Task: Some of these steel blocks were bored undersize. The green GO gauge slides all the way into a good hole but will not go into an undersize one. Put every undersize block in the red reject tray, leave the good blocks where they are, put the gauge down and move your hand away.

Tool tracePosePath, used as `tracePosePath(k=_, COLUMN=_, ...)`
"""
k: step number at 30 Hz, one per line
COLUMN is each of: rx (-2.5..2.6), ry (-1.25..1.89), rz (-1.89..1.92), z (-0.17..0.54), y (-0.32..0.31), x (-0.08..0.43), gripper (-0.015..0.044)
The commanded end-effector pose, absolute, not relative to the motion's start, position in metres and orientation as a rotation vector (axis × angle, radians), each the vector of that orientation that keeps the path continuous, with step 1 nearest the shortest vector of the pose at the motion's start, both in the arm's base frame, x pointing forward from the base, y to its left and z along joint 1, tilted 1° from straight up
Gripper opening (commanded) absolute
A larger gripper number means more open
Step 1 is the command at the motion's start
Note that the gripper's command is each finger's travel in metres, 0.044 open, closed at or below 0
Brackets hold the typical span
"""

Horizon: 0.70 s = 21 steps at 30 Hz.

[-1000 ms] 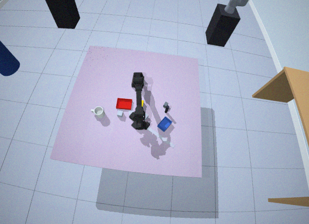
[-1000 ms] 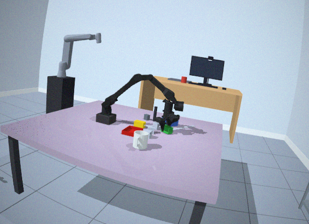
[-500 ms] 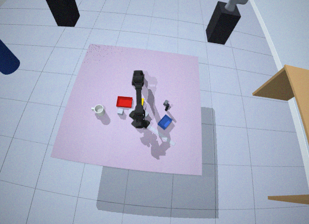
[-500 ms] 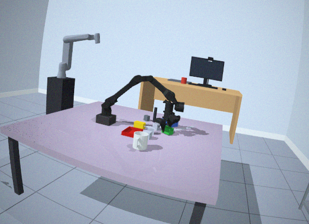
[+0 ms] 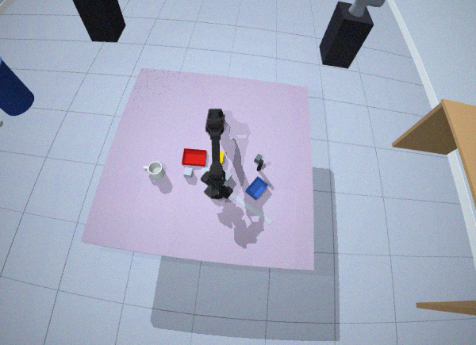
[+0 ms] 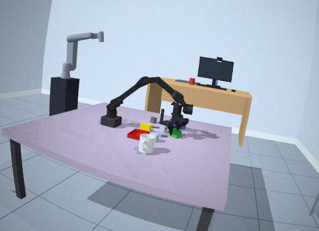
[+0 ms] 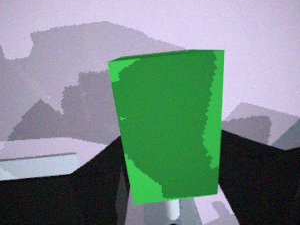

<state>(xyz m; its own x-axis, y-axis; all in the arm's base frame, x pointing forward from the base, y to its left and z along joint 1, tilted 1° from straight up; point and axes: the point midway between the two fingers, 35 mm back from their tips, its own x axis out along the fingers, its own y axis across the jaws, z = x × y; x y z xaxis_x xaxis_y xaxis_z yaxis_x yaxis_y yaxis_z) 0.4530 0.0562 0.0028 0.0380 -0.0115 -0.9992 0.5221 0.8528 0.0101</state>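
My jaws [image 5: 217, 194] [image 6: 174, 133] pinch the green gauge [image 6: 176, 133] [image 7: 167, 127]; pale blocks crowd near it, and a mug [image 5: 155, 170] [image 6: 146, 143] stands left of them from above.

The robot's arm [image 5: 215, 151] [image 6: 133, 86] was matte black all over, with slim angular links between bulkier joints. Its base [image 6: 110, 121] was a dark, squat box. Near the wrist sat a stubby black cylinder [image 6: 187, 109]. The fingers [image 6: 173, 128] were black too, broad and angular in the wrist view.
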Motion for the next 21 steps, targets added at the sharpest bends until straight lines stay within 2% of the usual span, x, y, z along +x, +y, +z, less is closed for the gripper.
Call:
tracePosePath(k=1, rx=0.424, ry=1.476, rz=-0.422, z=0.007, y=0.056, x=0.456, gripper=0.0)
tracePosePath(k=8, rx=0.428, ry=1.484, rz=-0.427, z=0.038, y=0.056, x=0.451, gripper=0.0)
tracePosePath(k=21, rx=0.421, ry=1.509, rz=-0.437, z=0.033, y=0.055, x=0.448, gripper=0.0)
